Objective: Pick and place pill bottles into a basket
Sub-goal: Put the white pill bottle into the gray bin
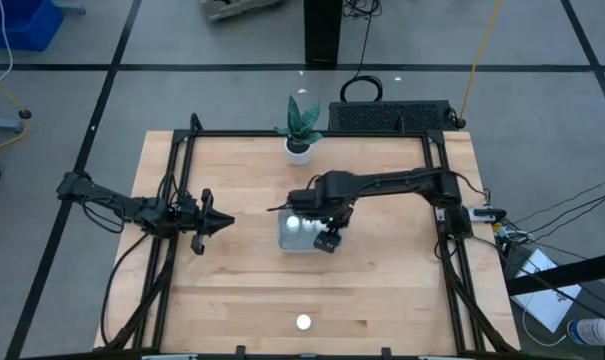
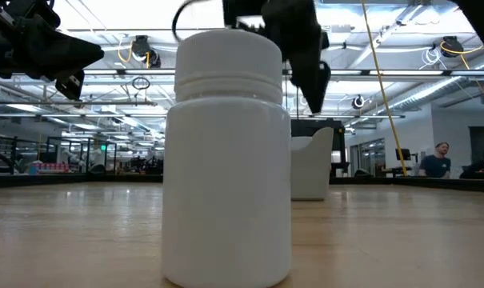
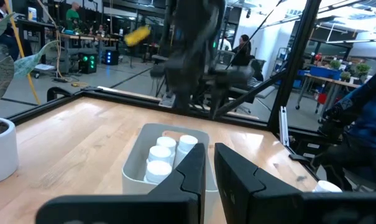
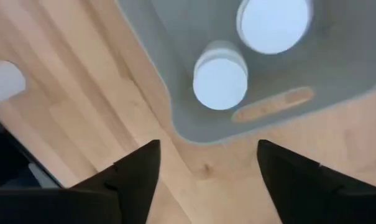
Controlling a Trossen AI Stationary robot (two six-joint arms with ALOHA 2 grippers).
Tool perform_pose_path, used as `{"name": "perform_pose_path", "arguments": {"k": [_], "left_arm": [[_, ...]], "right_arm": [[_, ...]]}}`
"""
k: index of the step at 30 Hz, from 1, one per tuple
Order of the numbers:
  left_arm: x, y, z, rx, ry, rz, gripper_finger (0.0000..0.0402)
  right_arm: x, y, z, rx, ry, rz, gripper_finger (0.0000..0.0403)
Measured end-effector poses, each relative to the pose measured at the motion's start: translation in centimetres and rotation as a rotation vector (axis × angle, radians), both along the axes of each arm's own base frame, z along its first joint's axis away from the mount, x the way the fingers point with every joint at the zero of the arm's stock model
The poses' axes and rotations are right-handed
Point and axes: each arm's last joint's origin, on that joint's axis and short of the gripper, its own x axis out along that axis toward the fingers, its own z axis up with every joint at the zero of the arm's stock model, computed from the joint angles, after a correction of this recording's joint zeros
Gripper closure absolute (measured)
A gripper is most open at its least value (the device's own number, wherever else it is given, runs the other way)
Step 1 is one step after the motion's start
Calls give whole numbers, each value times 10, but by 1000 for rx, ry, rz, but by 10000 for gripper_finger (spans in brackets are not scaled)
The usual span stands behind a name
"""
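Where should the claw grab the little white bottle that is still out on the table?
Probably around its smooth round body, just under the cap. The bottle stands upright and alone near the table's front edge, so coming straight down from above looks easiest. The right claw, open by the basket, is nearer than the left claw.

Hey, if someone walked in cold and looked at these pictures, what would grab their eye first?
Probably the right gripper, open, hanging over the basket at mid-table, with pill bottles standing inside. Next, one lone bottle near the table's front edge, which fills the low view. The left gripper waits above the table's left side, and a potted plant stands at the back edge.
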Motion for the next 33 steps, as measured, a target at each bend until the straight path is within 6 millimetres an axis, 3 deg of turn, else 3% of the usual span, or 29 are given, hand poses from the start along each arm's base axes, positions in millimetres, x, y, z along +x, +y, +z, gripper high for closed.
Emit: {"name": "perform_pose_path", "arguments": {"k": [3, 7, 9, 10, 13, 16, 21, 28, 33], "left_arm": [[0, 0, 0, 0, 0, 0, 364], [0, 0, 0, 0, 0, 0, 364], [0, 0, 0, 0, 0, 0, 364], [0, 0, 0, 0, 0, 0, 364], [0, 0, 0, 0, 0, 0, 364], [0, 0, 0, 0, 0, 0, 364], [0, 0, 0, 0, 0, 0, 364], [0, 0, 0, 0, 0, 0, 364], [0, 0, 0, 0, 1, 0, 364]], "right_arm": [[-2, 1, 24, -3, -151, -1, 209], [-9, 4, 53, -54, -377, 25, 327], [-17, 8, 58, -106, -471, 62, 381], [-23, 10, 58, -134, -509, 79, 389], [-45, 15, 44, -148, -612, 67, 385], [-73, 21, 15, -124, -718, 32, 390], [-129, 24, -25, -130, -939, 125, 401], [-196, 19, -57, -60, -1170, 63, 398], [-230, 13, -77, -80, -1330, -4, 401]]}}
